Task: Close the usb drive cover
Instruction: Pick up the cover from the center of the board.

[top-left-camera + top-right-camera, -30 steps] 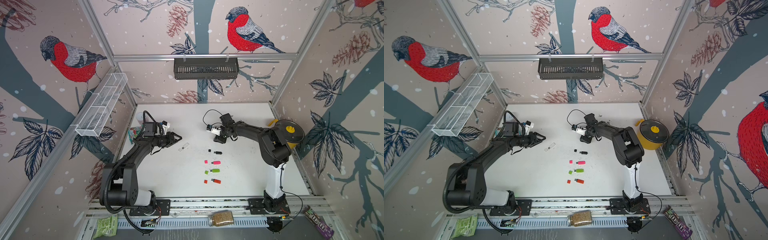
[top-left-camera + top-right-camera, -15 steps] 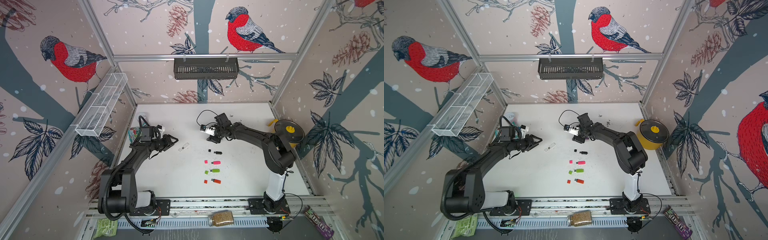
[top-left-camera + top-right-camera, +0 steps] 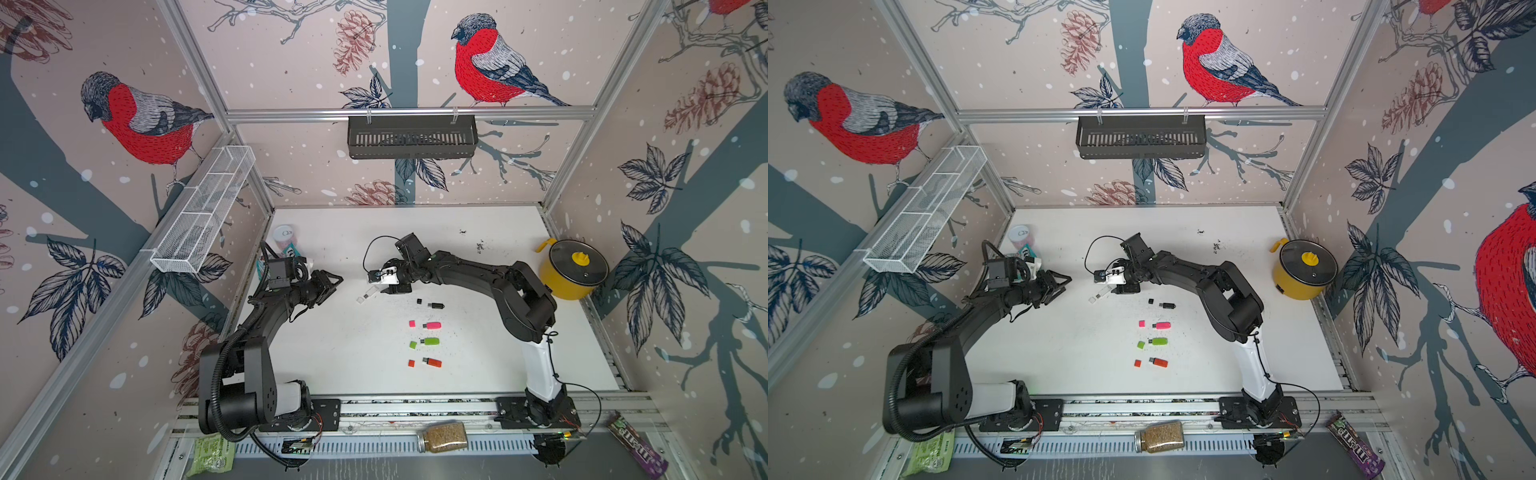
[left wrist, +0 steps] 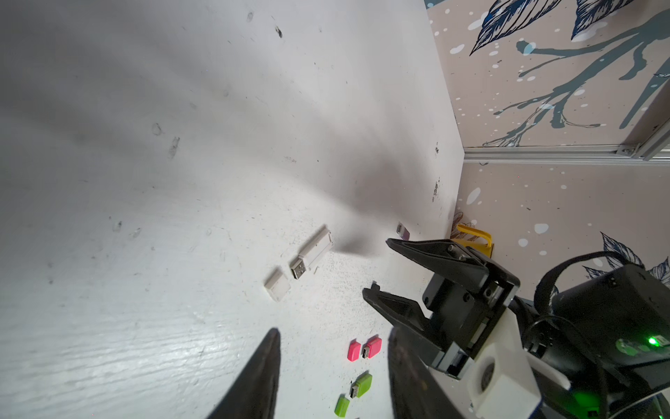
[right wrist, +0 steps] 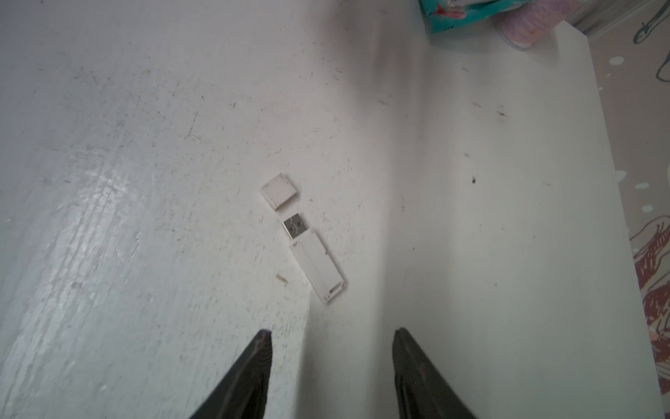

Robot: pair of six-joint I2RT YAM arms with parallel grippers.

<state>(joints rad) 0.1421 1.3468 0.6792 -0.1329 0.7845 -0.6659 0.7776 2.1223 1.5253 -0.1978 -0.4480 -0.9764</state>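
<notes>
The right jaws stand partly apart and hold nothing. In the right wrist view the two dark fingertips (image 5: pixel 263 344) frame bare desk (image 5: pixel 108 181), and the white usb drive (image 5: pixel 317 265) lies flat just ahead of them. Its metal plug is uncovered and points at the white cap (image 5: pixel 279 191), which lies a narrow gap away, not touching it.

The left jaws are also partly apart and empty. In the left wrist view the drive and cap lie beyond the dark fingertips (image 4: pixel 270 348).

In both top views the white drive (image 3: pixel 371 291) sits near the centre of the frame. It lies between the two arms, just beside the right arm (image 3: pixel 465 270) and further from the left arm (image 3: pixel 291 291), which reaches in from the frame's left.

Below and right of it runs a column of four other drives, each with its cap off just to its left:
- black drive (image 3: pixel 435 306)
- pink drive (image 3: pixel 432 325)
- green drive (image 3: pixel 430 341)
- orange drive (image 3: pixel 432 363)

A yellow pot (image 3: pixel 573 270) stands at the desk's right edge, and a can (image 3: pixel 284 237) in its upper left corner.
</notes>
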